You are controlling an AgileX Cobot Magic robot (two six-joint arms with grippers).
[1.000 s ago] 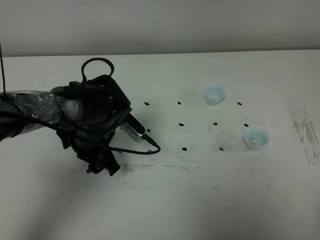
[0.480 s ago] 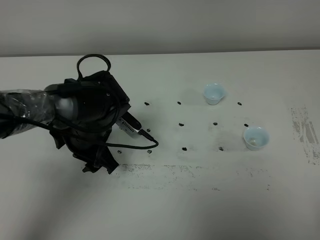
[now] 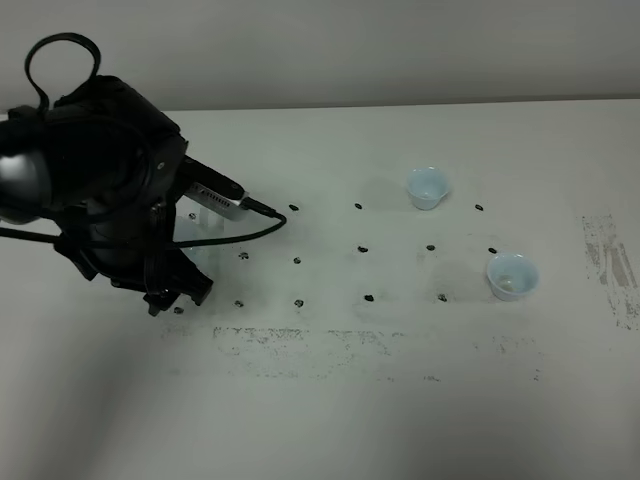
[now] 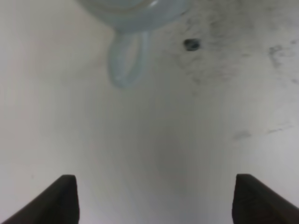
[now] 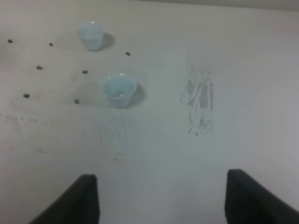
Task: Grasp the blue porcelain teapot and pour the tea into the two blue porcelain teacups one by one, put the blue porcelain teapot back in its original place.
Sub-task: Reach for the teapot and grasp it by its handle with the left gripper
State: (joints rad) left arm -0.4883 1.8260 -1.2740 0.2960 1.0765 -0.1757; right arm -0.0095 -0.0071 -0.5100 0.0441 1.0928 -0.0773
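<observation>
Left wrist view shows the blue porcelain teapot [image 4: 133, 10] standing on the table [image 4: 154, 140], its loop handle [image 4: 125, 60] facing the left gripper [image 4: 154, 200], whose fingers are spread wide and empty. The near teacup [image 3: 512, 275] looks tinted inside, so pouring seems done. Back the left gripper straight off the handle, while the right gripper [image 5: 163, 200] waits, also wide open.

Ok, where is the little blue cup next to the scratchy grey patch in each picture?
Exterior high: the teacup sits on the right side, just left of the scuffed grey patch.
Left wrist: not in it; only the teapot shows.
Right wrist: the teacup is the cup closer to the camera, beside the patch.
Shared landmark: that scuffed grey patch.
</observation>
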